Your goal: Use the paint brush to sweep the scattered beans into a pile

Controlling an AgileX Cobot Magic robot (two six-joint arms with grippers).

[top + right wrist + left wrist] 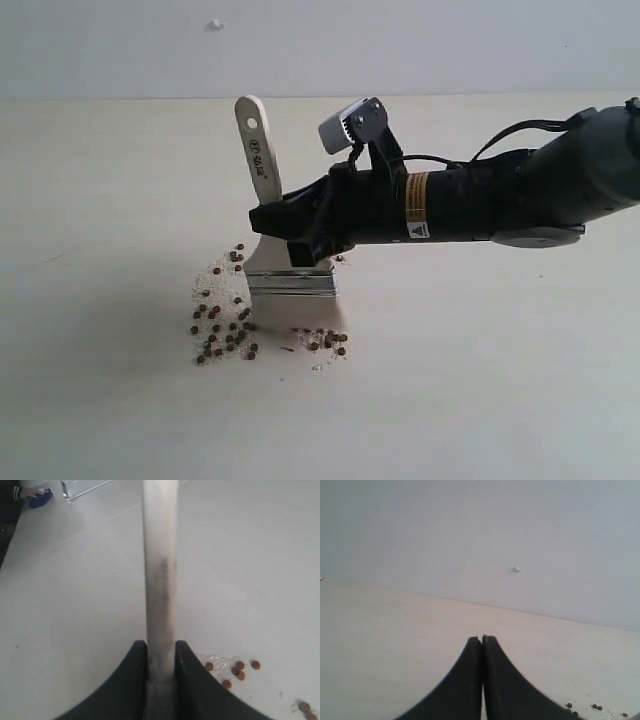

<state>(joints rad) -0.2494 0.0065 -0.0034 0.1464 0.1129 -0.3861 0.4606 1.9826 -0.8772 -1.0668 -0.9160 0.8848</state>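
The left hand (482,639) is clenched on nothing above the table (480,380). The beans (225,335) lie loosely scattered among pale crumbs left of the brush, with a smaller cluster by the bristles' right corner. The paint brush (290,283) stands nearly upright, bristles on the table. The right hand (161,645) grasps its handle just above the metal band. The beans look light and apt to roll. The stiff wooden handle, held low, seems the best grip for control.
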